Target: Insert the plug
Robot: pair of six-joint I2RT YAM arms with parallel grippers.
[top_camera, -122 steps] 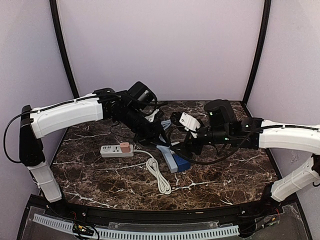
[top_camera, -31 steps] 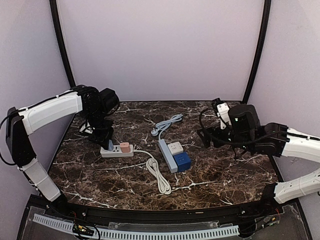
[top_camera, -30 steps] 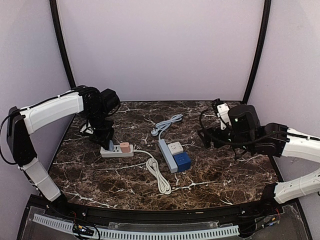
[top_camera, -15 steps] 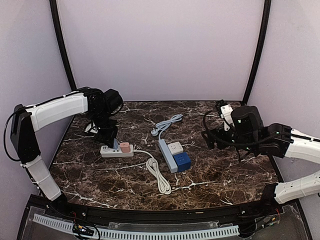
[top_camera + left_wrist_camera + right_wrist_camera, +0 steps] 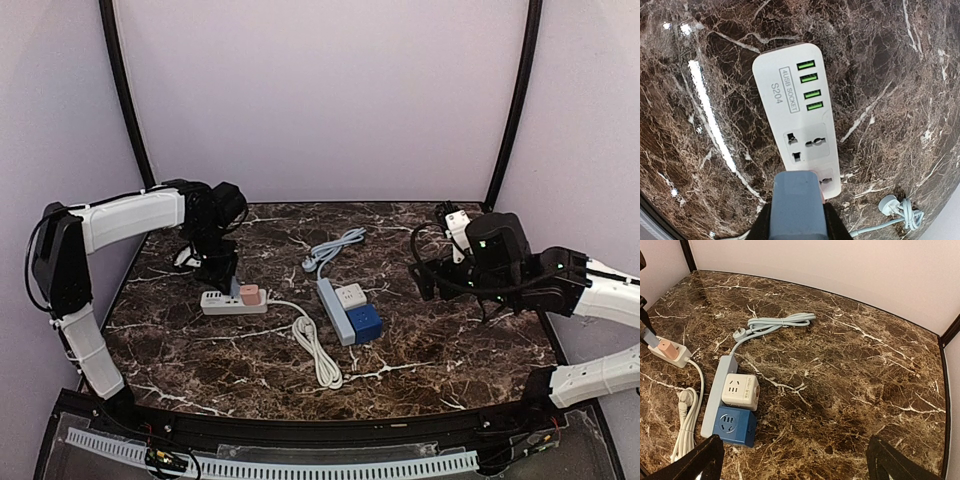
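Observation:
A blue-grey plug (image 5: 796,205) sits between the fingers of my left gripper (image 5: 796,222), which is shut on it. The plug is over the free socket of the white power strip (image 5: 790,107). I cannot tell whether its pins are seated. In the top view the left gripper (image 5: 224,277) stands over the strip (image 5: 218,302), just left of a pink plug (image 5: 249,294) plugged into it. My right gripper (image 5: 797,465) is open and holds nothing, hovering at the right side of the table (image 5: 425,281).
A light blue power strip (image 5: 335,310) lies mid-table, with a white cube adapter (image 5: 350,296) and a blue cube adapter (image 5: 365,322) against it. Its coiled cable (image 5: 335,247) lies behind. The white strip's cord (image 5: 315,350) runs toward the front edge.
Both arms have left the centre. The left one carried the plug to the white strip and edged slightly right in the last second. The right arm drew back a little to the right.

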